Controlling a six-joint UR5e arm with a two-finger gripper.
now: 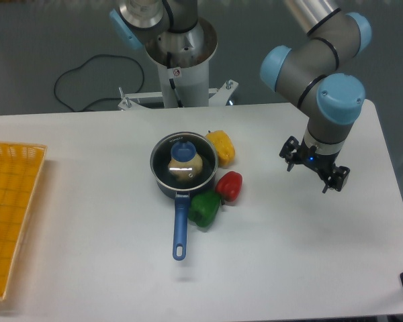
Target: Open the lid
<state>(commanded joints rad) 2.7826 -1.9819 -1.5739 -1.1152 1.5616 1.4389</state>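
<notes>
The lid [184,161], a clear glass disc with a blue centre knob, sits closed on the dark blue saucepan [181,191] near the middle of the white table [289,255], with a pale rounded item visible through the glass. The pan's long handle points toward the near edge. A yellow pepper [222,146] touches the pan on its far right, a red pepper [230,186] lies at its right, and a green pepper [204,208] rests beside the handle. The gripper [314,169] hangs well to the right of the lid, above bare table, holding nothing; its jaws are spread wide. An orange tray [13,201] lies at the left edge.
</notes>
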